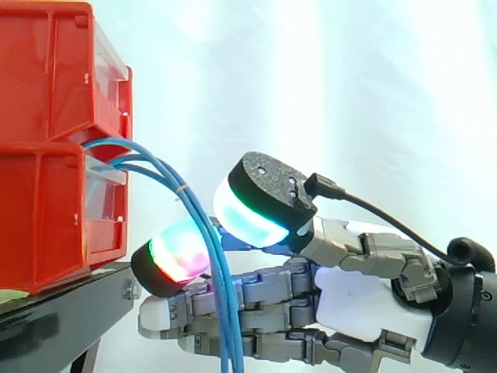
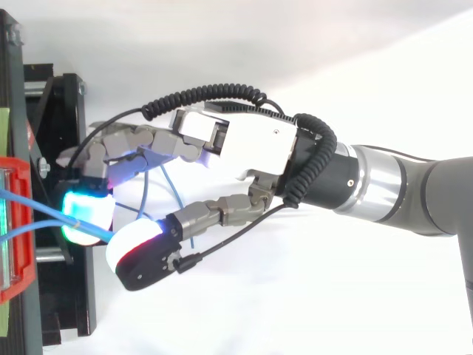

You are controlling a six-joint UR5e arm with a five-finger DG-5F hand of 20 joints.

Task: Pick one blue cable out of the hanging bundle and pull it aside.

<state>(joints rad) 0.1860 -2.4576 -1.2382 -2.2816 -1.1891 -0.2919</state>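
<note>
A bundle of thin blue cables (image 1: 167, 175) comes out between two stacked red bins (image 1: 46, 93) and hangs down in an arc in front of the hand (image 1: 365, 299). The hand reaches in from the right with its fingers curled. In the top view two blue cables run from the bins toward the narrow gap between a cyan-glowing finger pad (image 2: 83, 211) and the white thumb pad (image 2: 133, 238), which stand apart. Other blue strands (image 2: 171, 185) loop loosely under the hand (image 2: 251, 144). Below the pads, the bundle (image 1: 227, 326) drops past the lower fingers.
The red bins (image 2: 16, 222) rest on a black stand (image 1: 62, 311) at the left, close to the fingertips. A white curtain forms the backdrop. The arm's grey forearm (image 2: 414, 181) stretches off to the right.
</note>
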